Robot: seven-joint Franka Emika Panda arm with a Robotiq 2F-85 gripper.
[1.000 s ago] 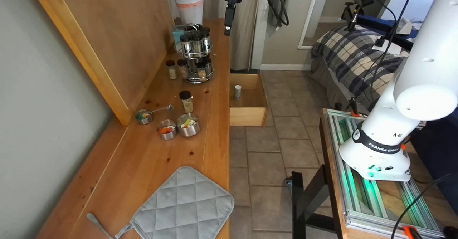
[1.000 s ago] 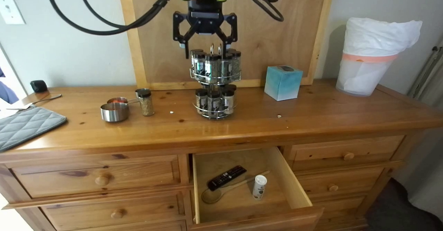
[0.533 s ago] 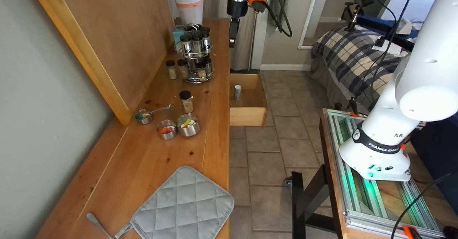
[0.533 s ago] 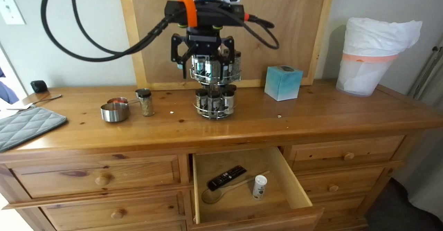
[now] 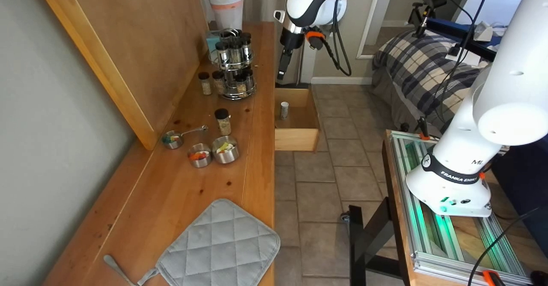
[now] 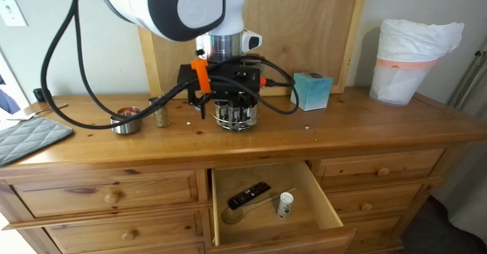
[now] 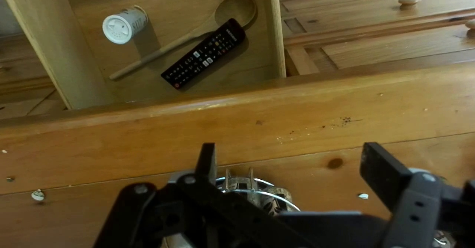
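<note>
Wooden counter [image 6: 342, 132]: near its front edge, by the spice rack [image 5: 233, 67], the end effector [image 7: 290, 147] hangs empty, jaws apart, apparently positioning; lowering calls for clearance.

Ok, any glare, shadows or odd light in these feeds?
Wrist view: white shaker and TV remote cast shadows in the drawer, glare streaks the dresser edge; in an exterior view, left margin blown out beside the pot holder; in an exterior view, green glow tints the metal rails.
</note>
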